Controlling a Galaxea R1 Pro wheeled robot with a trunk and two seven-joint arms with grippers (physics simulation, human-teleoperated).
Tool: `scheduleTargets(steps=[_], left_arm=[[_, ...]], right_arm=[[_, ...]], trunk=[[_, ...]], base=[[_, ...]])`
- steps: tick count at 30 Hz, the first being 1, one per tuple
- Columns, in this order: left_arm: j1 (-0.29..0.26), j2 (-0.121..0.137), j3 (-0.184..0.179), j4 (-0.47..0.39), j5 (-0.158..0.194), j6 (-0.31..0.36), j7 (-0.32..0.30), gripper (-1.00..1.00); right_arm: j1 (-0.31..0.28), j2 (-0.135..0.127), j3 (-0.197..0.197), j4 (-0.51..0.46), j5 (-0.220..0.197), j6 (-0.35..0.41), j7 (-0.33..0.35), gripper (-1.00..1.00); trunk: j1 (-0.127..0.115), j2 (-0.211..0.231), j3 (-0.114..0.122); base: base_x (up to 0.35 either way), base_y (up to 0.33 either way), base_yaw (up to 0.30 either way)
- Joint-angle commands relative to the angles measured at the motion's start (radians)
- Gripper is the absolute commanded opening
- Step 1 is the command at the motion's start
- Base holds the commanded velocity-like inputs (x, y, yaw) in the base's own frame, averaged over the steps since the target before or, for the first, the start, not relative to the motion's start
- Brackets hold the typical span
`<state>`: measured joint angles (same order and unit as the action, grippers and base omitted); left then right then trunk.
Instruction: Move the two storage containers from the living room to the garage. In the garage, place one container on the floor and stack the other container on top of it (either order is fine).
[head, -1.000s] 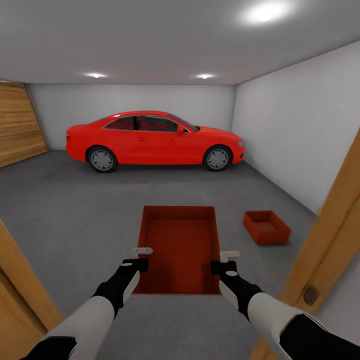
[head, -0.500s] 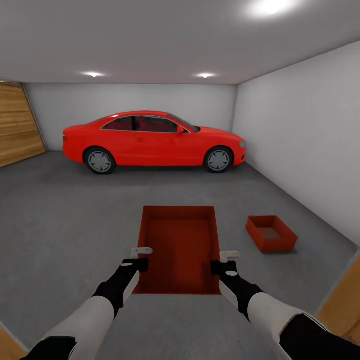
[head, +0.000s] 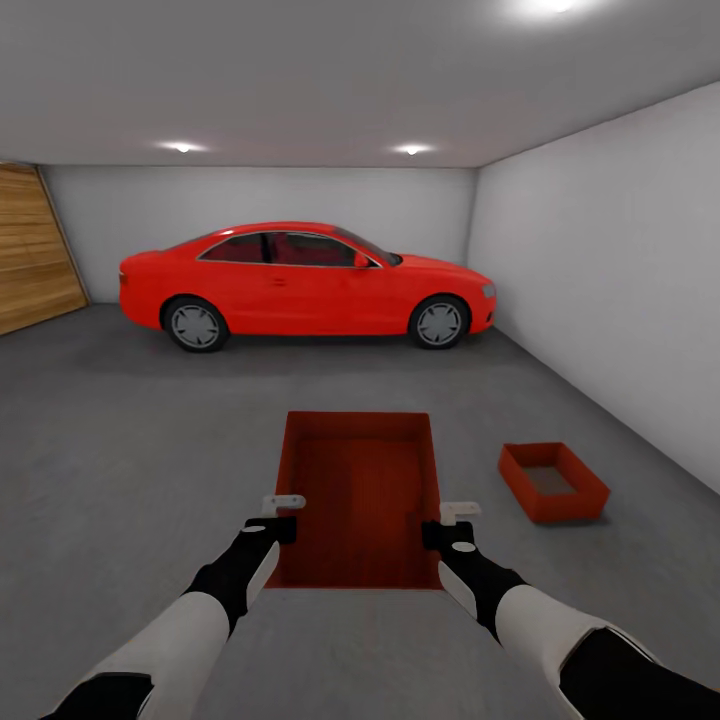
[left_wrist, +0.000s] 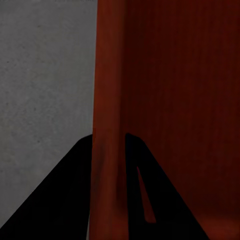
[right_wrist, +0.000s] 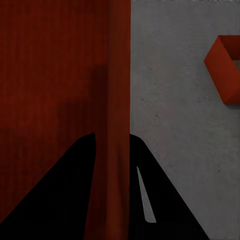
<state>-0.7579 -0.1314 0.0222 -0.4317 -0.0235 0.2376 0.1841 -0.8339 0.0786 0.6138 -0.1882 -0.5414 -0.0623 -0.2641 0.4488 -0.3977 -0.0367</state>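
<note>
I am in the garage, holding an orange-red storage container (head: 360, 490) in front of me above the grey concrete floor (head: 130, 450). My left gripper (head: 283, 512) is shut on its left wall (left_wrist: 107, 125), and my right gripper (head: 446, 520) is shut on its right wall (right_wrist: 119, 100). A second, matching storage container (head: 553, 482) rests on the floor ahead to the right, close to the white wall; one corner of that container (right_wrist: 224, 70) appears in the right wrist view.
A red coupe car (head: 305, 282) is parked across the back of the room. A slatted wooden door (head: 30, 245) closes the left side. White walls (head: 610, 290) stand right and behind. Open concrete lies between me and the car.
The whole view has advanced: wooden door frames at both edges have slipped out of sight. The floor container now appears lower and further right. Both grippers keep the same hold.
</note>
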Motion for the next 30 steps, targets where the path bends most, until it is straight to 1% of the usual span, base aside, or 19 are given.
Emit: scheduleTargets(steps=[1,30], left_arm=[[0.0,0.045,-0.005,0.016,-0.004,0.006,0.006,-1.0],[0.0,0.046,-0.002,0.016,-0.003,0.006,0.006,-1.0]], right_arm=[[-0.002,0.0,-0.013,-0.003,0.004,-0.033,0.0,-1.0],[-0.002,0.001,-0.013,-0.003,0.004,-0.033,0.0,-1.0]], trunk=[[0.001,-0.002,-0.002],[0.001,-0.002,-0.002]], base=[[0.322,0.0,0.0],[0.322,0.0,0.0]])
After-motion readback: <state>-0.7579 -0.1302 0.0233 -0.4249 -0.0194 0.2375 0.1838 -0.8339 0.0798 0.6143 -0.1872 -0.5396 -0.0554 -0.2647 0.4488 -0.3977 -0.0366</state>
